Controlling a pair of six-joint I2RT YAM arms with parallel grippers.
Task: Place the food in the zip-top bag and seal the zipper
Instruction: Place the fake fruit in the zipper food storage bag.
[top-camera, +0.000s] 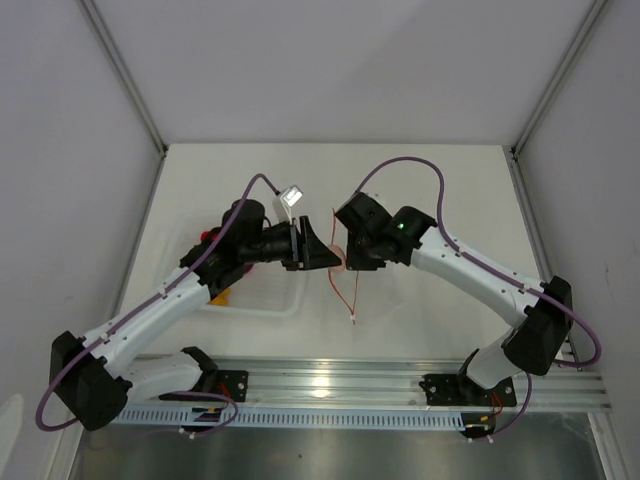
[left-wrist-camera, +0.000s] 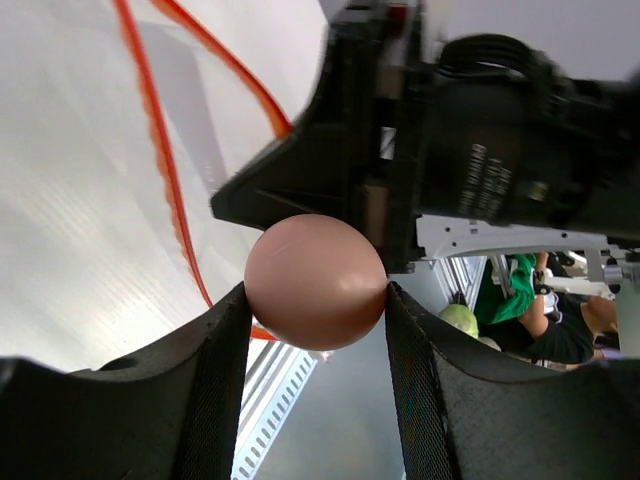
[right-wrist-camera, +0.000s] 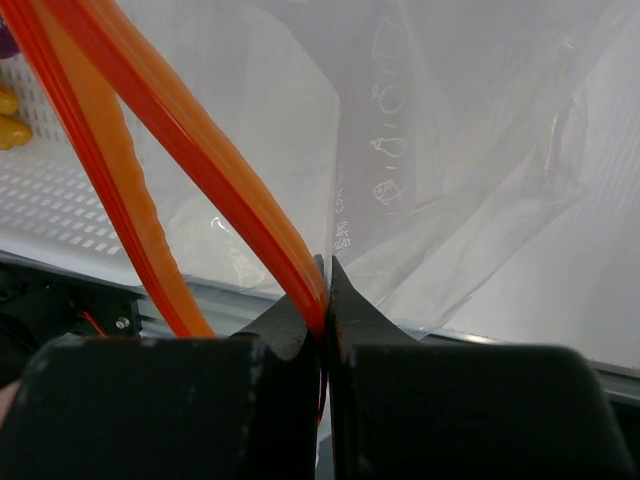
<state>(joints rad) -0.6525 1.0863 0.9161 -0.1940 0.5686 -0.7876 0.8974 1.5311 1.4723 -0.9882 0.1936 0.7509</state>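
Currently left claw (left-wrist-camera: 316, 300) is clamped on the round food piece (left-wrist-camera: 312, 262), a smooth, glossy, pinkish-mauve ball at the centre of the left wrist frame. Right claw (right-wrist-camera: 327, 300) is pinched closed on the zipper (right-wrist-camera: 200, 150), a red-orange double strip running to the upper left. Zip-top bag (right-wrist-camera: 470, 150) is clear and creased, and fills the upper right. Faint white icons and print (right-wrist-camera: 385, 150) on the bag are unreadable. White lettering (left-wrist-camera: 495, 180) on the right arm's body is too blurred. Lumpy yellow piece (right-wrist-camera: 12, 115) sits on the dotted tray (right-wrist-camera: 70, 200), upper left.
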